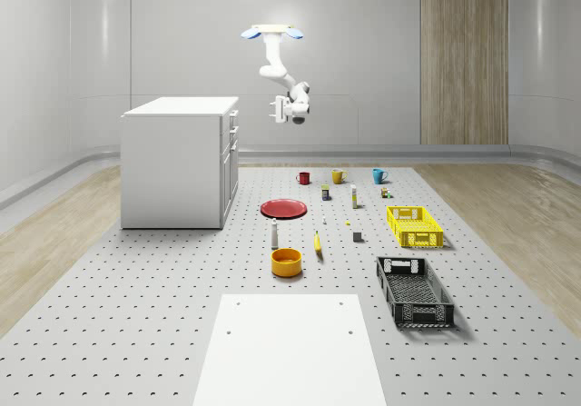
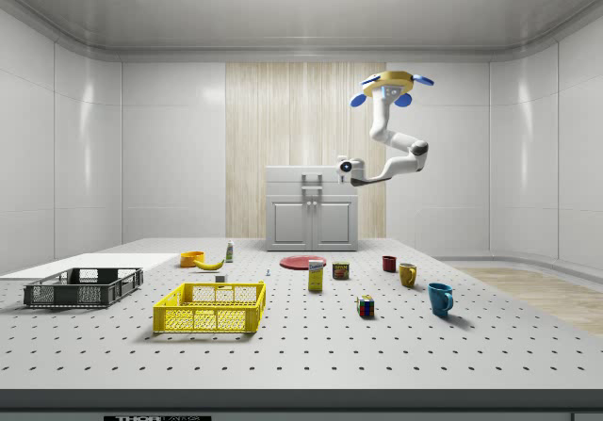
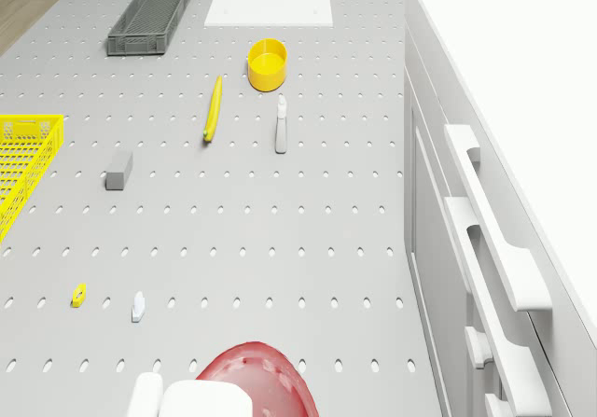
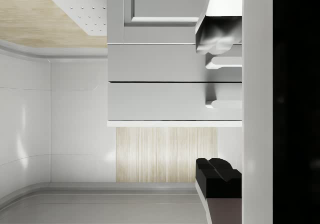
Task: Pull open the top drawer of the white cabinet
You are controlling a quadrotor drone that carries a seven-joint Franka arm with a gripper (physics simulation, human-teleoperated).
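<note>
The white cabinet [image 1: 177,165] stands on the pegboard floor at the whole-scene view's left, its drawer face turned right. The top drawer [image 4: 160,101] looks closed, with its bar handle [image 4: 225,103] [image 3: 494,216] [image 2: 312,187] sticking out. My drone [image 1: 272,32] [image 2: 391,84] hovers in front of that face, higher than the cabinet top. The arm hangs down and bends toward the cabinet. My gripper [image 1: 273,108] [image 2: 343,166] [image 4: 220,106] is open at about top-drawer height, a short gap from the front and touching nothing. One fingertip [image 4: 217,176] shows dark, the other pale.
A red plate [image 1: 284,208] lies on the floor below the arm. Further out are a white bottle [image 1: 274,233], banana [image 1: 318,242], yellow bowl [image 1: 286,262], three mugs [image 1: 337,176], a yellow crate [image 1: 415,226], a black crate [image 1: 414,290] and a white board [image 1: 289,347].
</note>
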